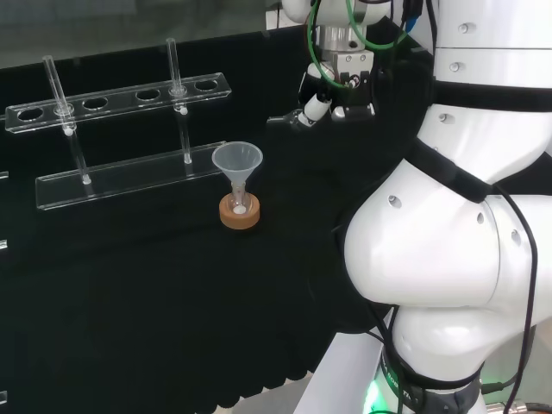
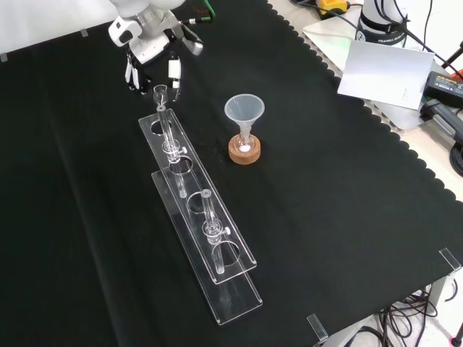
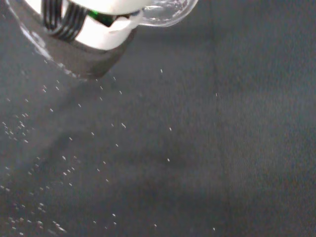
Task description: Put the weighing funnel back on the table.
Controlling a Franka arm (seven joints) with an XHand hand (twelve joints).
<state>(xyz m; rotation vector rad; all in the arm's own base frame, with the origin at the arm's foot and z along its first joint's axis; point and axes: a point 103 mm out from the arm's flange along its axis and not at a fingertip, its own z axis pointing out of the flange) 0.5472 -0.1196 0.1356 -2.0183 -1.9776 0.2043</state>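
In the wrist view a clear rounded glass piece, the weighing funnel [image 3: 167, 12], sits against a curled finger of the hand [image 3: 94, 34], close above the black cloth. The hand [image 1: 332, 93] hangs over the cloth at the far right of the bench in the head view, to the right of and beyond the big funnel [image 1: 237, 162]. In the front view the hand [image 2: 150, 45] is at the top, its fingers [image 2: 174, 75] pointing down near the rack's far end. The clear piece cannot be made out in those two views.
The big funnel [image 2: 244, 110] stands in a small flask on a cork ring [image 2: 244, 152]. A long clear test tube rack [image 2: 197, 210] with two upright tubes [image 1: 175, 65] lies to the left in the head view. The cloth's scalloped edge [image 2: 405, 148] runs on the right in the front view.
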